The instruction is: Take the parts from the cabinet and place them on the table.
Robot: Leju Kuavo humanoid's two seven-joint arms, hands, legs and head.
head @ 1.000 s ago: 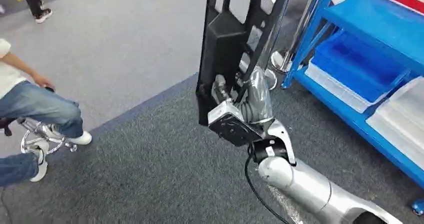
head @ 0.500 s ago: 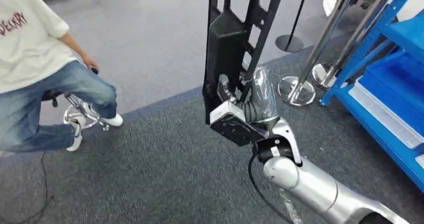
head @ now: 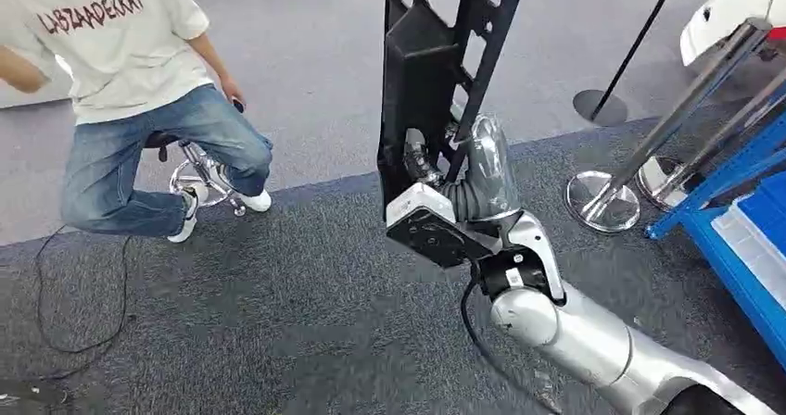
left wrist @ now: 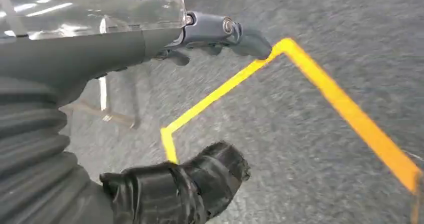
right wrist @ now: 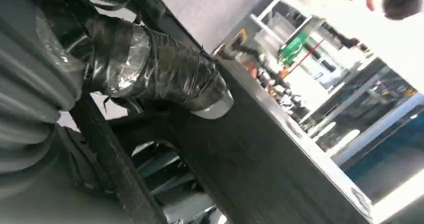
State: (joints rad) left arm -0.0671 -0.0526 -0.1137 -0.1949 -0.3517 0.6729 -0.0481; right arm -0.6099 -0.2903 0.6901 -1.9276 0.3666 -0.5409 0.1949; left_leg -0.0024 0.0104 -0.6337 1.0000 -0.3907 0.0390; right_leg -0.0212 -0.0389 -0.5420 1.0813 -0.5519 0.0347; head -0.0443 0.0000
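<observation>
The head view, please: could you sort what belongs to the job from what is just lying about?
Job:
- black part, held upright
- right hand, gripping it
- blue cabinet

Just about:
- person on a stool
- barrier posts
- floor cable

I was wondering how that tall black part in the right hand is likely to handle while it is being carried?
The black part looks like a rigid frame with cut-outs, so it probably will not flop. It rises well above the right hand, which grips its lower end, so it may sway or lever against the grip. Its open frame suggests moderate weight.
</observation>
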